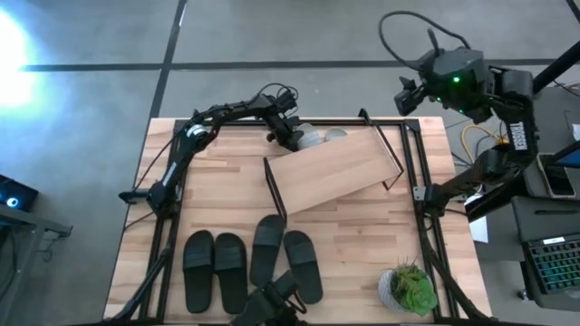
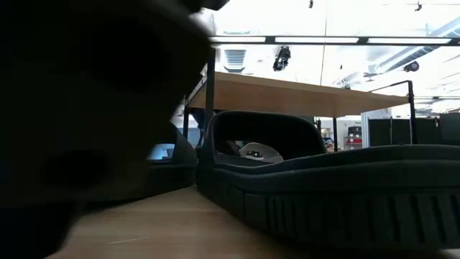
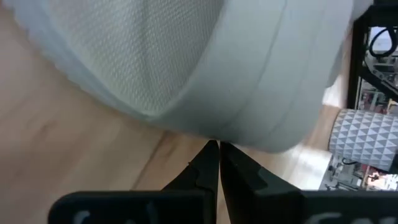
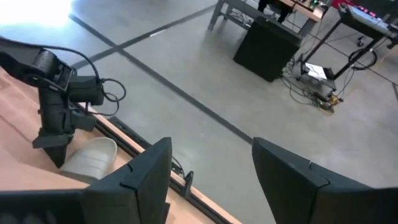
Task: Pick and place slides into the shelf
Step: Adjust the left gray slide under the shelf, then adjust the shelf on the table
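- Black rubber slide sandals (image 2: 338, 194) fill the low view, soles flat on the pale wooden tabletop (image 1: 362, 244). From above, four dark slides lie in a row at about six o'clock, the second pair (image 1: 285, 258) splayed and partly under the camera mount.
- Largest loose piece is the small shelf with a light plank top and thin black legs (image 1: 333, 170), sitting skewed near the table's centre, its long side running from eight o'clock up to two o'clock.
- Behind it, at twelve o'clock by the far edge, lie the light grey slides (image 1: 313, 138). One of them has its wide textured strap (image 3: 186, 68) just ahead of the left gripper (image 3: 217, 152), whose fingers are pressed together with nothing between them, tips at or just short of the strap.
- Off the table at two o'clock, the right gripper (image 4: 211, 168) hangs over the floor with its fingers about half open and nothing in them.
- These slides should be light, springy foam, a little slick; the arched strap looks the best place to pinch.
- Open room is tight at twelve o'clock between shelf, frame rail and table edge; a potted green plant (image 1: 410, 288) holds five o'clock.
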You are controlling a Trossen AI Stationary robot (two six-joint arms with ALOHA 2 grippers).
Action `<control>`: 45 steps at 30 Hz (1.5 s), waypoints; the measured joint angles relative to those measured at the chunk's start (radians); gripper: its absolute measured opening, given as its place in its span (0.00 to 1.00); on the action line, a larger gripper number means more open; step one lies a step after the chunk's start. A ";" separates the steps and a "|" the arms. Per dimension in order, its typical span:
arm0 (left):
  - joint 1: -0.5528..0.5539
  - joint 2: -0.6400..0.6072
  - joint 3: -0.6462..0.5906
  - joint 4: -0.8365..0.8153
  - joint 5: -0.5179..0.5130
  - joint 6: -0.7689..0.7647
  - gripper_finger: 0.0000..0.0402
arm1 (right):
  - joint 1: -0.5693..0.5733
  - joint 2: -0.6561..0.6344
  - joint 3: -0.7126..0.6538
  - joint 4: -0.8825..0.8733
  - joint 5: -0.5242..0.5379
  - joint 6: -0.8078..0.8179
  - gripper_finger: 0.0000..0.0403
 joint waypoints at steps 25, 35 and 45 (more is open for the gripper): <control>0.022 0.089 0.154 0.063 0.092 -0.160 0.00 | 0.000 0.012 0.000 0.000 0.004 0.113 0.53; 0.032 0.080 0.143 -0.034 0.110 -0.111 0.00 | 0.000 0.027 0.000 0.000 0.003 0.157 0.53; 0.051 0.057 0.137 -0.018 0.077 -0.102 0.00 | 0.000 0.058 0.000 0.000 -0.007 0.157 0.53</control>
